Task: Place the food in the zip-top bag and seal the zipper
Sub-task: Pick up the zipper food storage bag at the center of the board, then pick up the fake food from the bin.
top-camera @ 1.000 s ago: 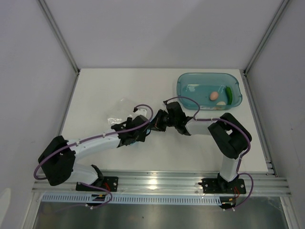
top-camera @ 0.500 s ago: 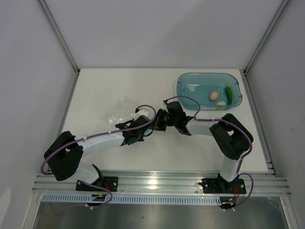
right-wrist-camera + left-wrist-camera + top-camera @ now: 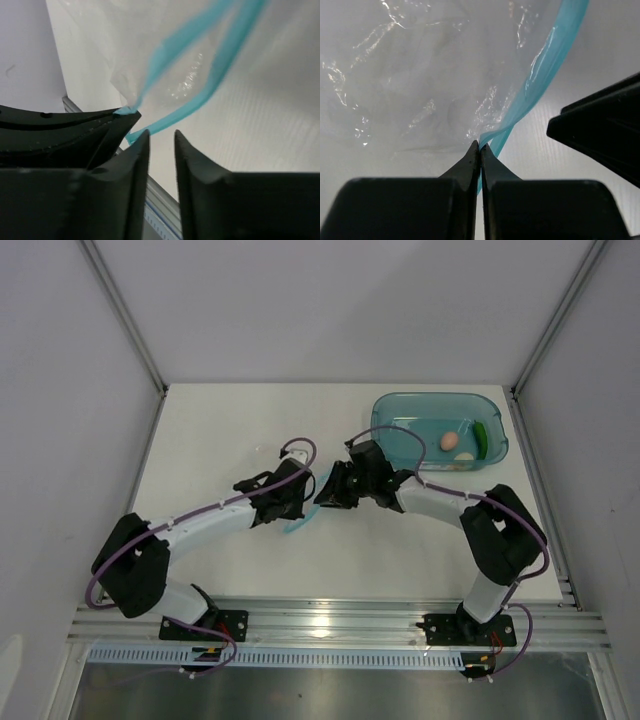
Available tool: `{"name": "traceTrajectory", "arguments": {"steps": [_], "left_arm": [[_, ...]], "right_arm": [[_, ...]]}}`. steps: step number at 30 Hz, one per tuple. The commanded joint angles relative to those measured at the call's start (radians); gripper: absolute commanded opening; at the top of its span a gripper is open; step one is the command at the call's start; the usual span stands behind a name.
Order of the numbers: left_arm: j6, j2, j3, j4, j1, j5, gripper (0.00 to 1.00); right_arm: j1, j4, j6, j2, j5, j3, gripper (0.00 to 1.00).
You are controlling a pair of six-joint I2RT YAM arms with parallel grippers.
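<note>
"Bag first: where is it?"

"Mid-frame in the overhead view, between the two arms. That's the zip-top bag (image 3: 420,75), and the left gripper (image 3: 480,149) is pinched tight on its edge, right at the zipper (image 3: 542,70)."

"And the other arm?"

"Its right gripper (image 3: 161,142) sits just beside that strip, jaws a little apart with nothing between them. The strip's two halves are split."

"Food?"

"Upper right, in the teal tub (image 3: 395,410): pink egg (image 3: 449,441), cream ball (image 3: 465,457), green cucumber (image 3: 481,438)."

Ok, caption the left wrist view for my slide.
Left gripper pinched shut on the edge of the bag, right where its blue zipper ends.
</note>
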Motion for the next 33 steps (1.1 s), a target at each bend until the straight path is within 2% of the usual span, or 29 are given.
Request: {"name": "traceTrajectory", "arguments": {"steps": [1,3,5,6,8,9,11,13,17,20,21,23,25,29,33], "left_arm": [[-0.01,0.004,0.069,-0.039,0.049,0.086,0.01],[-0.029,0.008,0.085,-0.045,0.084,0.167,0.01],[-0.044,0.022,0.118,-0.065,0.095,0.197,0.01],[-0.044,0.03,0.131,-0.075,0.097,0.212,0.01],[-0.05,0.054,0.2,-0.13,0.101,0.246,0.0],[-0.052,0.059,0.214,-0.145,0.104,0.273,0.0],[-0.052,0.044,0.239,-0.171,0.104,0.358,0.01],[-0.053,0.019,0.237,-0.191,0.104,0.39,0.01],[-0.027,-0.053,0.208,-0.229,0.104,0.432,0.01],[0.003,-0.076,0.168,-0.223,0.104,0.439,0.01],[0.012,-0.084,0.147,-0.216,0.104,0.442,0.01],[0.049,-0.088,0.141,-0.207,0.106,0.48,0.01],[0.078,-0.098,0.145,-0.216,0.106,0.505,0.01],[0.117,-0.122,0.145,-0.19,0.106,0.545,0.0],[0.137,-0.104,0.164,-0.217,0.107,0.548,0.01]], "right_arm": [[-0.017,-0.247,-0.146,-0.083,0.114,0.079,0.37],[-0.034,-0.356,-0.188,-0.097,0.121,0.127,0.51],[-0.046,-0.47,-0.22,-0.118,0.141,0.192,0.6],[-0.054,-0.503,-0.232,-0.126,0.149,0.213,0.7],[-0.059,-0.621,-0.26,-0.143,0.184,0.259,0.75],[-0.06,-0.661,-0.263,-0.147,0.203,0.313,0.84],[-0.071,-0.782,-0.259,-0.164,0.299,0.378,0.89],[-0.101,-0.828,-0.231,-0.178,0.354,0.455,0.99],[-0.261,-0.923,-0.182,-0.157,0.299,0.549,0.99],[-0.306,-0.919,-0.257,-0.132,0.374,0.619,0.99],[-0.312,-0.92,-0.281,-0.111,0.45,0.639,0.99],[-0.353,-0.939,-0.338,-0.076,0.47,0.696,0.99],[-0.384,-0.992,-0.347,-0.019,0.494,0.772,0.99],[-0.413,-0.994,-0.374,0.035,0.577,0.828,0.98],[-0.47,-1.038,-0.302,0.132,0.655,0.881,0.97]]}}
